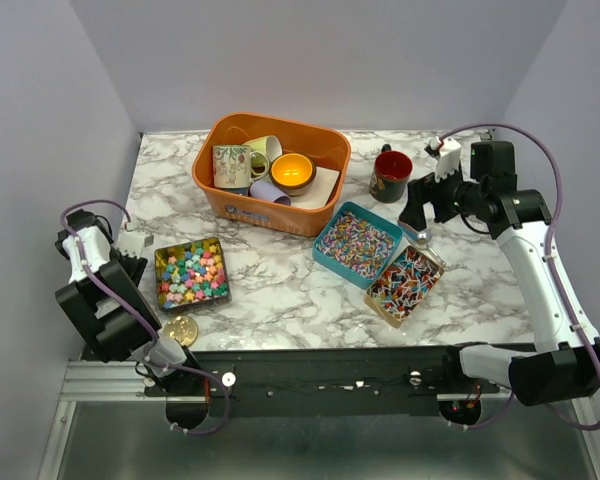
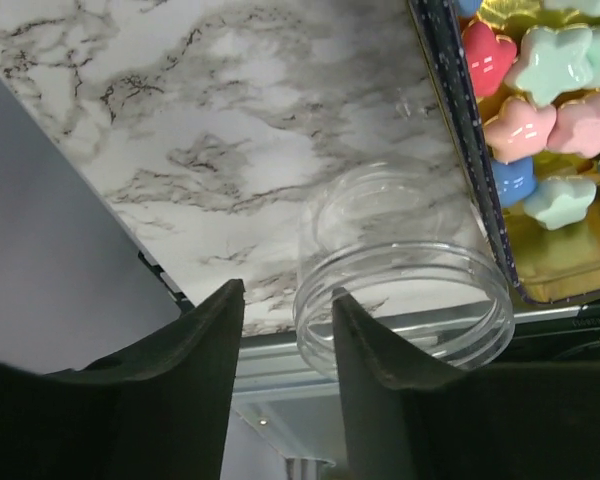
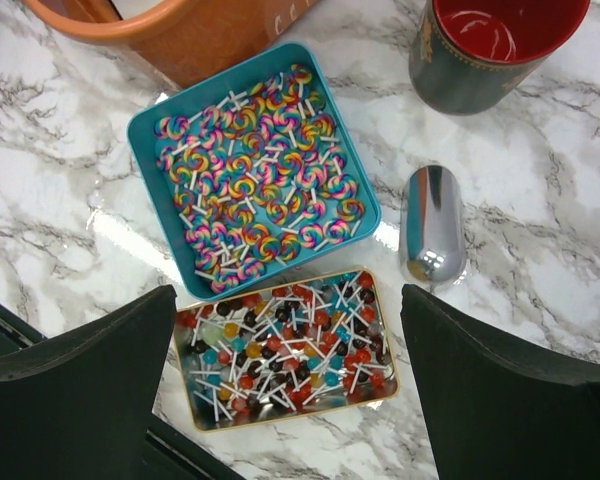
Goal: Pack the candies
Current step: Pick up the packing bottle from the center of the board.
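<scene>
- Far left, near edge: left end effector (image 2: pixel 287 296) low over the white grey-veined marble counter (image 1: pixel 280 292), black fingers (image 2: pixel 212 345) parted, the clear jar's rim wall between them
- Clear round plastic jar (image 2: pixel 400 270) just right of it, mouth rim toward the wrist camera; the right-hand finger overlaps that rim in the wrist view, contact cannot be told
- Dark rectangular tin with gold inside (image 2: pixel 469 130) just beside the jar on its right. It holds the pastel star-shaped candies (image 1: pixel 191 273), pink, mint, blue and red, one loose layer
- Round gold coin-like disc (image 1: pixel 181 329) flat on the counter, near side of that tin, close to the counter's edge
- Centre, far side: orange plastic basket (image 1: pixel 258 210) holding cups, one with a yellow inside
- Right of centre: teal square tin (image 3: pixel 218 84) full of rainbow-swirl candies on white sticks (image 3: pixel 255 170), its far corner close to the basket
- Touching or nearly touching its near-right side: gold-rimmed rectangular tin (image 3: pixel 270 290) filled with small red, blue and dark stick candies (image 3: pixel 285 350)
- Shiny silver metal scoop (image 3: pixel 432 222) lying just right of the teal tin
- Dark mug with red inside (image 1: pixel 391 175) upright, far of the scoop
- Right end effector (image 3: pixel 288 292) raised above the two tins, fingers spread wide, holding nothing
</scene>
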`<control>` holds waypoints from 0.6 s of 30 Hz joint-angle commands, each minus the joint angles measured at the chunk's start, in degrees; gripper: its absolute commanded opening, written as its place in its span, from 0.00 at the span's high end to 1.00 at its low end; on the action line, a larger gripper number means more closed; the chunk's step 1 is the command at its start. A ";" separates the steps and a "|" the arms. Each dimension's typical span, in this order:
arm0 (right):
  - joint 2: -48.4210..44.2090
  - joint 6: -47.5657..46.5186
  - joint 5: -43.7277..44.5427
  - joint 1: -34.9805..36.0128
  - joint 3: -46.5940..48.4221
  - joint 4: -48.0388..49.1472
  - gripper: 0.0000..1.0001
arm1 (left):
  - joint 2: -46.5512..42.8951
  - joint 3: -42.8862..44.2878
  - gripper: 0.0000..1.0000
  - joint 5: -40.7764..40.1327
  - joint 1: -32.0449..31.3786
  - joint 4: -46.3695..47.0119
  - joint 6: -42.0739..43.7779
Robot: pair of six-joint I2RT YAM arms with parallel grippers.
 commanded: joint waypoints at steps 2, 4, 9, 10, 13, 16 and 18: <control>-1.46 -0.33 0.52 0.38 -2.39 -0.56 0.00 | 1.41 -0.20 0.62 2.51 0.09 2.09 -1.95; -1.46 -0.24 0.79 0.29 -2.74 -0.03 0.00 | 0.98 -0.90 0.73 2.60 0.09 2.18 -1.43; -1.29 0.20 0.79 0.29 -3.62 0.93 0.00 | -1.65 -2.57 0.97 3.56 0.09 1.04 -0.28; -1.29 0.20 0.79 0.38 -3.79 1.02 0.00 | -2.18 -2.49 1.00 3.91 0.09 0.34 -0.02; -1.11 0.29 0.96 0.29 -3.88 1.29 0.00 | -5.61 1.11 1.00 7.77 -0.17 -5.62 1.82; -1.02 0.64 1.14 0.29 -4.23 2.25 0.00 | -9.21 7.96 1.00 9.45 -2.88 -11.16 1.83; -1.02 0.99 1.23 0.38 -4.67 3.30 0.00 | -9.48 14.02 1.00 8.14 -4.91 -15.56 1.56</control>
